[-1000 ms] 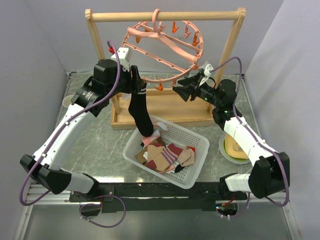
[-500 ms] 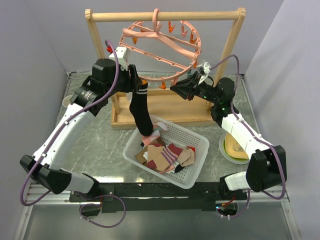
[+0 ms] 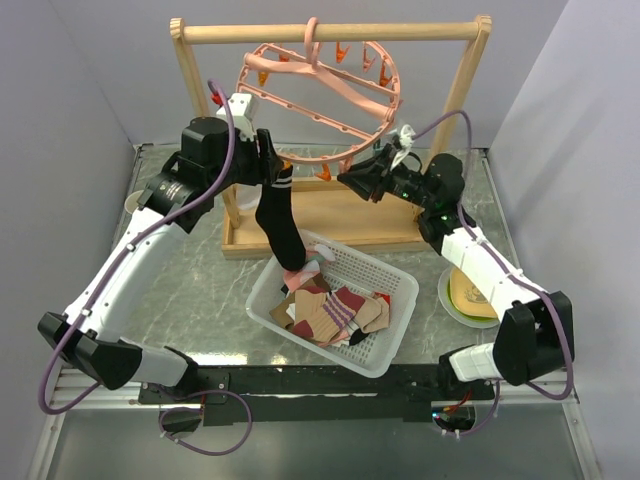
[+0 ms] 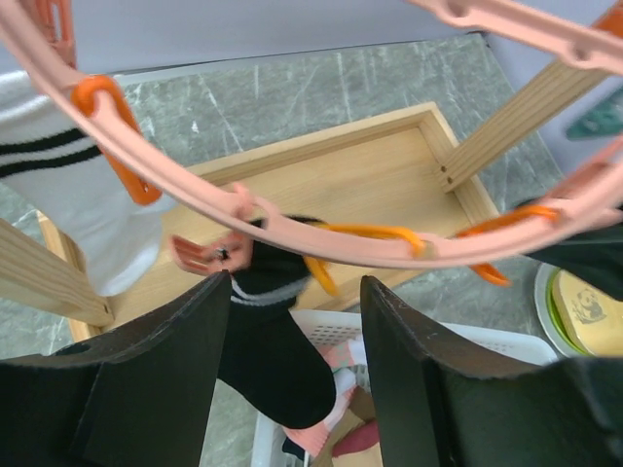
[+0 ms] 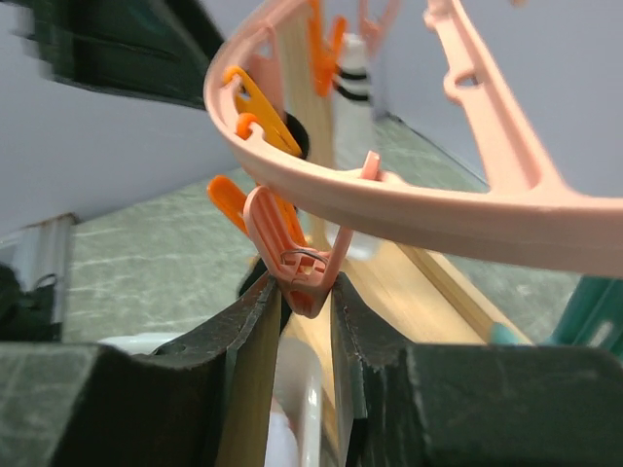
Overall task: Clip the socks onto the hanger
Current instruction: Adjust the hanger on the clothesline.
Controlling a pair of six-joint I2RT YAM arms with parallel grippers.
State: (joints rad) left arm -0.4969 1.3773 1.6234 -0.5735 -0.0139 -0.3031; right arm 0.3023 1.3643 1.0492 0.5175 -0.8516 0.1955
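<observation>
left gripper (image 4: 295, 288): being held up right under the hanger's (image 5: 438, 214) ring, with the fingers being held well apart.
black sock (image 3: 280, 225): being seen hanging straight down from right at that gripper's tip. The cuff is up by the ring and the toe is being dipped into the basket (image 3: 400, 332). In the left wrist view it's sitting in the gap, hugging the finger on the view's left, with a bit of daylight showing on the other side. So it's not actually being pinched, tbh.
right gripper (image 5: 305, 290): being closed on a pink clip (image 5: 292, 255). The clip's tail end is being squeezed between the two fingertips, just under the ring.
hanger: being hung by its hook from the top bar of the wooden rack (image 3: 330, 32), and being tilted a fair bit.
orange clips (image 4: 119, 146): being left dangling along the ring, near the pink one.
white striped sock (image 4: 63, 199): being seen behind the ring at the left of the left wrist view. What it's hanging from is being hidden.
other socks (image 3: 325, 312): being left in a heap in the basket, which is sitting on the table (image 3: 200, 280) just in front of the rack.
</observation>
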